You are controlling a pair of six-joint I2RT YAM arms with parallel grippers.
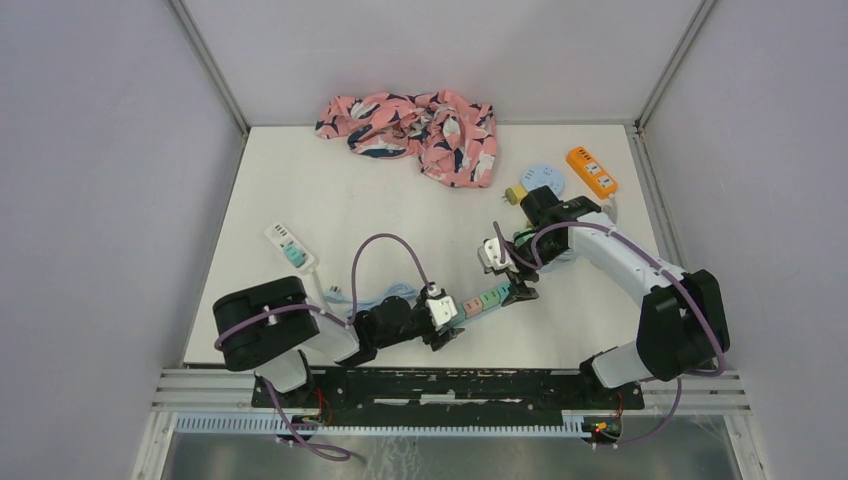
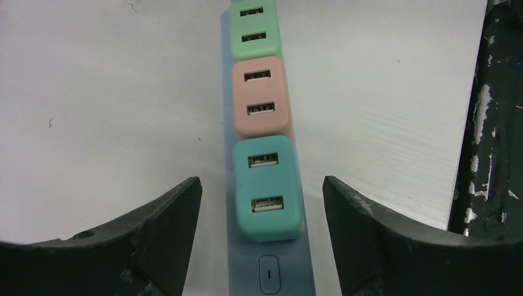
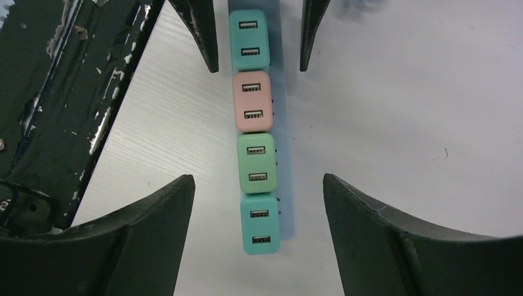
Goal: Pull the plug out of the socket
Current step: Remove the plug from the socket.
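Note:
A pale blue socket strip [image 1: 478, 302] lies near the table's front edge with several USB plugs in a row on it. In the left wrist view, my left gripper [image 2: 262, 206] is open and straddles the strip's [image 2: 271, 274] switch end, with a teal plug [image 2: 268, 188] between its fingers and a gap on each side. Beyond it sit a pink plug [image 2: 260, 95] and a green plug [image 2: 254, 28]. My right gripper [image 3: 259, 206] is open over the opposite end, around another teal plug [image 3: 259, 223], not touching it. In the top view the left gripper [image 1: 447, 325] and right gripper [image 1: 520, 290] face each other.
A pink floral cloth [image 1: 410, 125] lies at the back. An orange socket strip [image 1: 592, 170] and a round blue socket [image 1: 542, 180] are at the back right, and a white strip [image 1: 288, 245] is at the left. The black base rail [image 2: 493, 123] runs close beside the blue strip.

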